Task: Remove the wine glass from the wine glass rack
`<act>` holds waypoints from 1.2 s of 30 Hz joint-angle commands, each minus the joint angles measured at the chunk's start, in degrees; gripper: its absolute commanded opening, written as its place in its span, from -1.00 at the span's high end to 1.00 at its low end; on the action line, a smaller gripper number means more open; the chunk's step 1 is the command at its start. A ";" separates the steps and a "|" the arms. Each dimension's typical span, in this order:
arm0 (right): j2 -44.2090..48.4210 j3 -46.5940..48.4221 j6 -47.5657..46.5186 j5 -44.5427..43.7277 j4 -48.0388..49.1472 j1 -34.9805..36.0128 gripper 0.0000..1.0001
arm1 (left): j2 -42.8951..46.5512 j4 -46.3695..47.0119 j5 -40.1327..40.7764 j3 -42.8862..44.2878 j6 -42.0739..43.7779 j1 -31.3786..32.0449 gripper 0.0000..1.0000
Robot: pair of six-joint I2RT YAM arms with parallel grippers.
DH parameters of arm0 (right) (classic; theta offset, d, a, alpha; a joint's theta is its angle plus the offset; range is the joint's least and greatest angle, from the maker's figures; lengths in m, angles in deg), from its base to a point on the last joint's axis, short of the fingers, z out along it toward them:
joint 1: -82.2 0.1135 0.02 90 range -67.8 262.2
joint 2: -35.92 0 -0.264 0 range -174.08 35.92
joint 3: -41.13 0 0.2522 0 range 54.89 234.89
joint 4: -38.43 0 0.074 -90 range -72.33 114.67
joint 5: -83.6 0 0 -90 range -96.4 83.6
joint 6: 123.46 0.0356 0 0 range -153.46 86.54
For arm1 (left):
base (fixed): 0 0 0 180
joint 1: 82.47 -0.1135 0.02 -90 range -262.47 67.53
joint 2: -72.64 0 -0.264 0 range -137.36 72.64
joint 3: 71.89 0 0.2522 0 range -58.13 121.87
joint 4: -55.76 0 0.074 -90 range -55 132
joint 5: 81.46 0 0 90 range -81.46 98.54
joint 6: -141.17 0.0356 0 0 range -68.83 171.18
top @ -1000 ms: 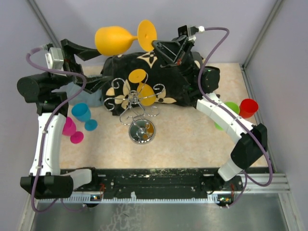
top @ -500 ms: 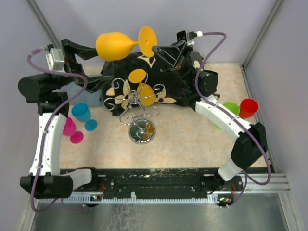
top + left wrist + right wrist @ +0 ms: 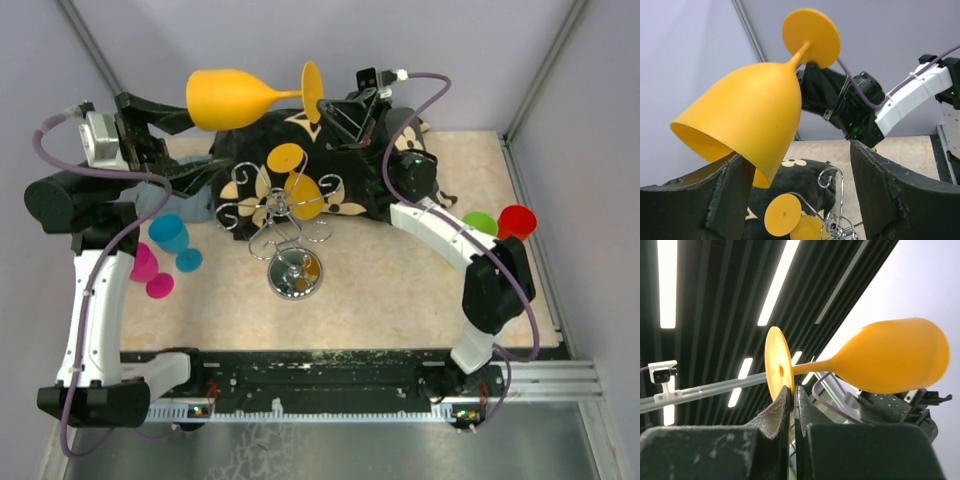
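An orange wine glass (image 3: 235, 97) is held on its side high above the back of the table, clear of the rack. My right gripper (image 3: 327, 104) is shut on the rim of its foot (image 3: 774, 362); the pinch shows in the right wrist view (image 3: 792, 392). My left gripper (image 3: 185, 140) is open, with its left finger reaching into the bowl's mouth. The silver wire wine glass rack (image 3: 283, 212) stands on its mirror base (image 3: 294, 274). A second orange glass (image 3: 303, 192) hangs on it, its foot visible in the left wrist view (image 3: 782, 214).
A black cushion with a flower pattern (image 3: 360, 180) lies behind the rack. A blue glass (image 3: 170, 235) and a pink glass (image 3: 146, 270) stand at the left. A green cup (image 3: 482, 221) and a red cup (image 3: 517, 222) stand at the right.
The right gripper has turned the held glass more level, so the foot now shows edge-on. The left arm has shifted slightly left beneath the bowl.
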State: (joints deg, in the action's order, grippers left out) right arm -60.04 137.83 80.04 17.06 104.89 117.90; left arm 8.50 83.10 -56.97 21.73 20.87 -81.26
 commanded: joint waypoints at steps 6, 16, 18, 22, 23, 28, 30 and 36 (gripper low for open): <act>-9.84 2.69 5.16 -0.62 13.87 -0.15 1.00 | 3.48 0.00 0.51 1.68 -1.78 1.23 -0.40; -13.11 8.59 5.82 1.82 15.27 -0.13 1.00 | 4.98 -3.84 2.97 2.59 -1.69 1.19 1.00; -12.90 9.34 5.52 2.61 15.11 -0.18 1.00 | 4.98 -4.55 4.25 2.60 -1.52 1.24 1.00; -10.54 7.89 3.39 5.69 12.38 -0.43 0.97 | 4.52 -6.86 10.93 3.84 3.05 1.22 1.00; -9.54 6.61 2.29 6.53 11.28 -0.62 0.86 | 3.81 -8.06 12.52 4.84 5.20 1.20 1.00; -0.67 -0.42 -7.37 12.70 -1.04 -1.38 0.12 | -4.02 -27.90 25.37 18.65 22.56 1.05 1.00; 6.30 -2.30 -15.50 16.02 -13.25 -1.59 -0.03 | -9.66 -39.68 31.63 28.35 28.72 0.92 1.00; 21.17 2.35 -50.48 14.53 -65.54 -1.62 -0.17 | -23.24 -66.49 40.54 51.78 36.34 -2.46 1.00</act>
State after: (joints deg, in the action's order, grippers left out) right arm -49.42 134.31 57.46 31.66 74.82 116.63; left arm -9.00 40.15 -25.35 64.15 48.63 -81.98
